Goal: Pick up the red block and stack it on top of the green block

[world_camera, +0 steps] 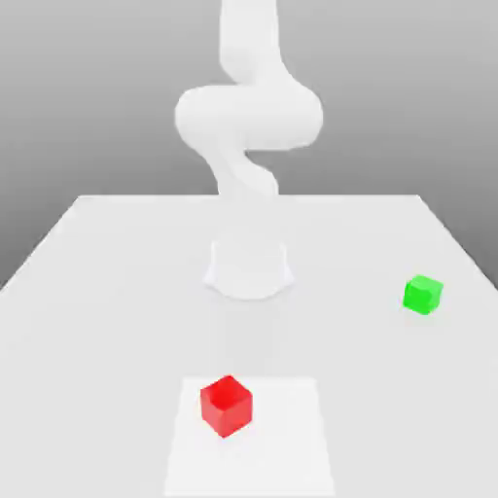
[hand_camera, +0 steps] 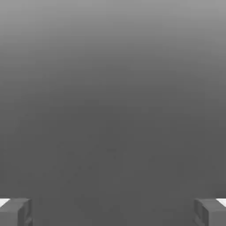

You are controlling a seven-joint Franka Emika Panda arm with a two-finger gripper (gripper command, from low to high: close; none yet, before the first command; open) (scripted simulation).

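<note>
White table (world_camera: 117,292), red block (world_camera: 226,405) well apart from green block (world_camera: 422,294), tool (hand_camera: 113,212) spread wide, nothing between fingertips (hand_camera: 17,212).

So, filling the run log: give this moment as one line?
hand: open, empty | red block: on table, untouched | green block: apart, nothing stacked

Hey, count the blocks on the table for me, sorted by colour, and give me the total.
Red block: 1
Green block: 1
Total: 2 blocks, lying apart on the table.
</note>
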